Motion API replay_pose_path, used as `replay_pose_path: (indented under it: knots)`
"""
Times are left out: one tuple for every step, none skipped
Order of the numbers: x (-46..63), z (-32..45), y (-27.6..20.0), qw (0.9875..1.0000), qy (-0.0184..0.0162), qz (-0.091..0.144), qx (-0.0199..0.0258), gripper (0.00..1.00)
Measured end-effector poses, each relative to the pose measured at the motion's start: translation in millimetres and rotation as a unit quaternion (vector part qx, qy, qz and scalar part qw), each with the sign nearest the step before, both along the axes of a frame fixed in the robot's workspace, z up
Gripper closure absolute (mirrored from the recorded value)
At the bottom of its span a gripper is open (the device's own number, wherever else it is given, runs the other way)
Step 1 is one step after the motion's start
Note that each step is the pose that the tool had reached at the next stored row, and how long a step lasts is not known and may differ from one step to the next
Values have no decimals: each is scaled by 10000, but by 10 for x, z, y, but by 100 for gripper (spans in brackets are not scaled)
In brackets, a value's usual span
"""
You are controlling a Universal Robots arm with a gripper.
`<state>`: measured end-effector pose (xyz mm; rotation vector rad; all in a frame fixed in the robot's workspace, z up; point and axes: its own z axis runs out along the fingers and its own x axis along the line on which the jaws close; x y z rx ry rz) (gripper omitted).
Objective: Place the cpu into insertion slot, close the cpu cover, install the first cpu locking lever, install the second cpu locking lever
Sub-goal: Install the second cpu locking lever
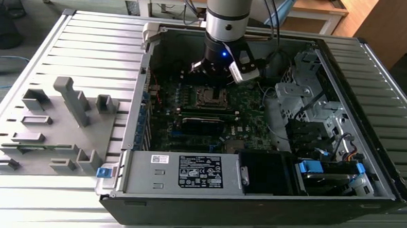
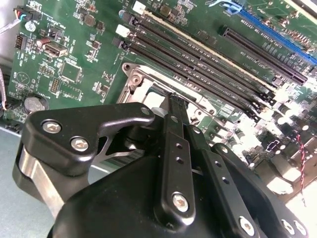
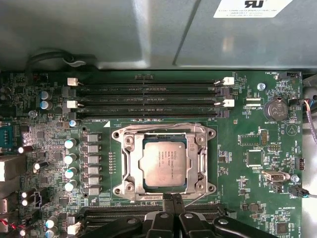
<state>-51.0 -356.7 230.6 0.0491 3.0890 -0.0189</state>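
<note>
I had the claw (image 3: 172,202) clenched, empty, at the socket's edge; the cpu (image 3: 162,163) sat in the slot (image 3: 130,166) just ahead, cover (image 3: 198,163) down. No lever was in hand.

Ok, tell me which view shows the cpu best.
The first wrist view: the cpu faces the camera, its whole silver top visible inside the metal frame. In the second wrist view the gripper hides most of the socket; the exterior view shows it small, under the arm.
</note>
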Motion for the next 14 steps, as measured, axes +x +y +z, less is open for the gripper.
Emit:
replay_pose_path:
  knots:
    - [0, 0, -6, 10000, 0, 0, 1, 89]
    - [0, 1, -12, 10000, -1, -1, 17, 89]
    - [0, 4, -16, 10000, -1, 0, 31, 89]
    - [0, 6, -19, 10000, -1, -1, 32, 89]
    - [0, 6, -24, 10000, -1, -1, 33, 89]
    - [0, 6, -28, 10000, -1, 0, 33, 89]
    - [0, 6, -34, 10000, -1, -1, 30, 89]
    - [0, 6, -40, 10000, -1, -1, 22, 89]
    - [0, 6, -46, 10000, 0, -1, 12, 89]
    - [0, 6, -52, 10000, 0, -1, 0, 89]
    - [-1, 6, -56, 10000, 0, 0, -3, 89]
    - [-3, 4, -57, 10000, -1, -1, -3, 89]
    - [-7, 0, -57, 10000, -1, -1, -3, 89]
    - [-20, -6, -57, 10000, -1, 0, -3, 89]
